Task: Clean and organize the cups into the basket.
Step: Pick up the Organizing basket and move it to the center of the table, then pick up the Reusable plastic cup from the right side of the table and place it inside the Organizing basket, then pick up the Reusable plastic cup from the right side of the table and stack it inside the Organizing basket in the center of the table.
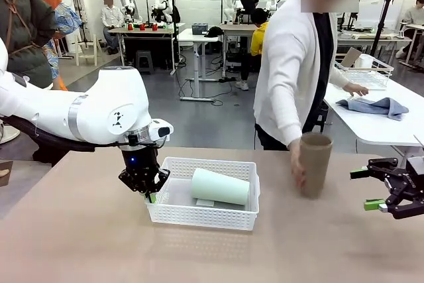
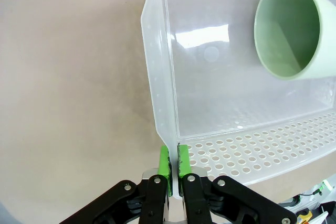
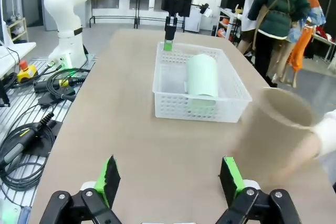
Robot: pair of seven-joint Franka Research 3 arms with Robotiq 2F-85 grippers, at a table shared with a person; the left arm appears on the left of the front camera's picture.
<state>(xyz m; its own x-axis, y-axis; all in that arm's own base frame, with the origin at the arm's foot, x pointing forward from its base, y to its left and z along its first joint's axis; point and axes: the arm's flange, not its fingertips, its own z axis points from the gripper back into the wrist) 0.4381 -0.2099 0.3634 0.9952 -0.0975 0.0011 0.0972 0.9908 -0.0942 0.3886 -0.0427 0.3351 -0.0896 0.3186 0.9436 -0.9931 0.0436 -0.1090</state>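
Arm bent down, left jaws clamp the basket [image 1: 199, 215] by its end wall, the pinch plain from that wrist, mint cup [image 1: 220, 187] lying inside; right jaws gape near a hand [image 1: 295, 167] gripping a tan cup [image 1: 318, 157].

Front view: fixed, raised well above the table at the near table [image 1: 79, 243] edge, facing across it to the person [image 1: 291, 77] and the room behind. Basket [image 1: 173, 214] lower centre, mid-range; right gripper [image 1: 373, 189] at the right edge.

Left wrist view: very close, looking steeply down along the left gripper [image 2: 173, 158] at bottom centre onto the basket's wall; mint cup [image 2: 289, 30] mouth upper right.

Right wrist view: low over the table, facing along it; own fingers [image 3: 109, 179] at the bottom, basket upper centre, fairly near.

Shared: basket and mint cup in all three. Front and right wrist views share the tan cup [image 1: 316, 164] and the left arm [image 1: 99, 107].
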